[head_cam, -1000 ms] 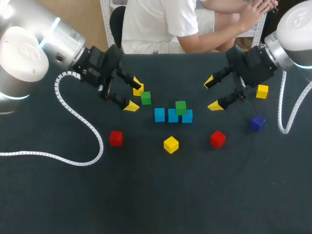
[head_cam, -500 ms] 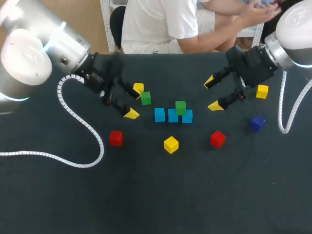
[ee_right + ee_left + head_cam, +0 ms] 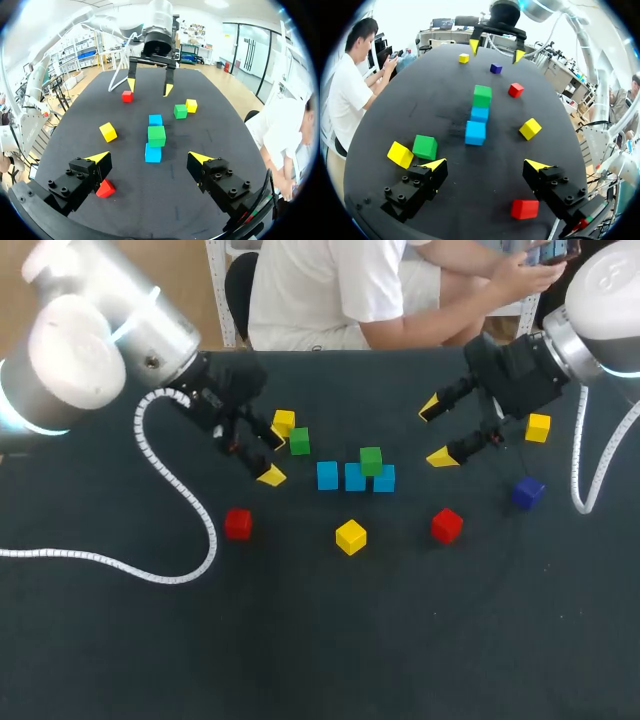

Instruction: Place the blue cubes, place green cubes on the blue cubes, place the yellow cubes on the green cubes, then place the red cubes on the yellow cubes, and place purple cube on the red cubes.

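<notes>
Loose green cube [image 3: 299, 441] judged light, rigid, smooth; grasp across opposite flat faces; left gripper [image 3: 485, 165] and right gripper [image 3: 433, 433] stand fingers apart, empty.

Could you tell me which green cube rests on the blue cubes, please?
The central green cube, atop the blue cubes; the other green cube sits on the table beside a yellow cube.

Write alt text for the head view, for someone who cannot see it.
Three blue cubes sit in a central row, one green cube stacked on them. The open left end effector is beside a loose green cube and yellow cube; the open right end effector hangs apart. Red cubes, other yellow cubes and a purple cube lie scattered.
</notes>
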Controlling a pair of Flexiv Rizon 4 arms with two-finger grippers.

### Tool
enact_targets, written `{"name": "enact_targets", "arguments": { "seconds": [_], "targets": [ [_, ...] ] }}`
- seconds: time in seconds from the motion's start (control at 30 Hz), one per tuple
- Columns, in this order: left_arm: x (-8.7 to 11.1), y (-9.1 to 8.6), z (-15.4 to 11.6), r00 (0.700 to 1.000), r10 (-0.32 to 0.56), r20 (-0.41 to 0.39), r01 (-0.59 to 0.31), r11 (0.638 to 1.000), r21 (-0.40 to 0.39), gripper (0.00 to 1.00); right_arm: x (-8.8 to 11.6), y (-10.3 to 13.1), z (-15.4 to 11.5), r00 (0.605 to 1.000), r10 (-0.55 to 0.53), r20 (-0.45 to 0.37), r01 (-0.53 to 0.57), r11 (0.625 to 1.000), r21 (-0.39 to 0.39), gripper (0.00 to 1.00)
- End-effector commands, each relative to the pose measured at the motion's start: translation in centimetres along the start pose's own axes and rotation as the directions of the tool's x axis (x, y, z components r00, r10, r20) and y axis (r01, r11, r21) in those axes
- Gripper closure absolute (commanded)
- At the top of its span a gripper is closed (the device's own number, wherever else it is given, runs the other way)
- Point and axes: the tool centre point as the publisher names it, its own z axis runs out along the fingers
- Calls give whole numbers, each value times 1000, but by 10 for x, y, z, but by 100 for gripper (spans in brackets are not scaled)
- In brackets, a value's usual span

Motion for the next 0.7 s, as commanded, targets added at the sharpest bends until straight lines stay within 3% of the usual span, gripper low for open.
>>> {"name": "enact_targets", "arguments": {
  "seconds": [0.03, 0.33, 0.7],
  "targets": [
    [-5, 30, 10, 998, -9, -62, 13, 998, 63, 0, 0, 0, 0, 1000, -1, 2, 1, 1000, 0, 0],
    [9, 44, 15, 993, -69, -96, 75, 995, 68, 0, 0, 0, 0, 1000, -1, 2, 1, 1000, 0, 0],
    [14, 59, 7, 984, -82, -156, 87, 996, 27, 0, 0, 0, 0, 1000, -1, 2, 1, 1000, 0, 0]
  ]
}}
